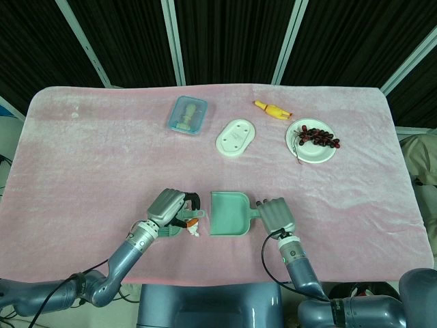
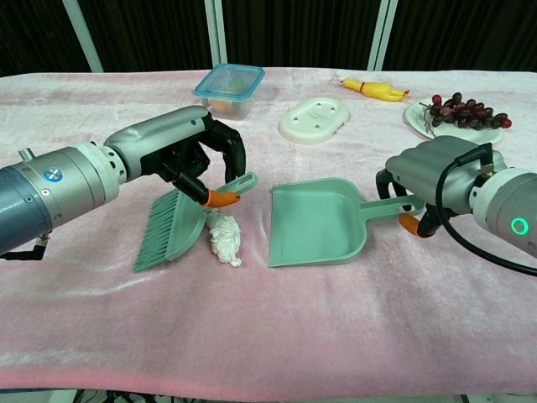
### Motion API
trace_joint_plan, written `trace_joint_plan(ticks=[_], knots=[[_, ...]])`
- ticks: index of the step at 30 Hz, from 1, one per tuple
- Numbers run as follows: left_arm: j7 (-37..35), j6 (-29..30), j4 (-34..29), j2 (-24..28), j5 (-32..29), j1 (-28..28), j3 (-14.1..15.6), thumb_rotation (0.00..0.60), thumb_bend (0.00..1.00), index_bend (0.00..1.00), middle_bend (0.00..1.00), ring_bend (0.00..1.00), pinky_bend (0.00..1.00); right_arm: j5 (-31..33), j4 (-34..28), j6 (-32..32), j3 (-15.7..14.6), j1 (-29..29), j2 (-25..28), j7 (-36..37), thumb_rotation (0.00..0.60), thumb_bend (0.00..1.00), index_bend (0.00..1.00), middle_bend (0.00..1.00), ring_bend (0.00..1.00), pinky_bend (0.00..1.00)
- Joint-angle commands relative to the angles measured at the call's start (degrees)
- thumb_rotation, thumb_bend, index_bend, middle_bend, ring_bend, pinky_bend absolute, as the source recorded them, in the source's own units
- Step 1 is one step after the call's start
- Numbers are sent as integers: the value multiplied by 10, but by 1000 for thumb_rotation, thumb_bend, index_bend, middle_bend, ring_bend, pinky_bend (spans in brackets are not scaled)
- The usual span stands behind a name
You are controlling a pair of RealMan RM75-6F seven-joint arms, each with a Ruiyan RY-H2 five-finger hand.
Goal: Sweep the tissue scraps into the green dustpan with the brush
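Observation:
A green dustpan (image 2: 315,222) lies flat on the pink cloth near the front edge, its mouth facing left. My right hand (image 2: 436,180) is curled around its handle at the right end. My left hand (image 2: 197,151) holds the green brush (image 2: 172,227) by its handle, bristles down on the cloth and tilted left. One crumpled white tissue scrap (image 2: 224,238) lies between the bristles and the dustpan mouth, touching the brush's edge. From the head view, the left hand (image 1: 169,207) covers most of the brush; the tissue scrap (image 1: 194,231) sits left of the dustpan (image 1: 229,213), with the left hand beside it.
Further back on the pink tablecloth (image 1: 102,157) stand a blue lidded container (image 1: 188,114), a white oval tray (image 1: 236,137), a yellow rubber chicken (image 1: 272,109) and a white plate with dark grapes (image 1: 312,140). The front table edge runs close to both hands.

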Motion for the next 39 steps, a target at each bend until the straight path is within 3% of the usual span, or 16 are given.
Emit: trace_joint_plan(ticks=[1,27,39], knots=[[-1,-1,2,0,1,-1,-1,600,324,611,647,874,1000,0,0,1,0,0,-1,0,600,450,460,479,564,655],[-6,-9,10,-9,-2,-11,-9,600,323,613,649,874,1000,3,-2,6,-1,2,-3,-4,600,450,460,480,564,655],[-10,-35,36,-42,-15,-41,-30,600,324,621,656,874,1000,7,1,3,3,3,-4,0,600,451,460,480,564,655]])
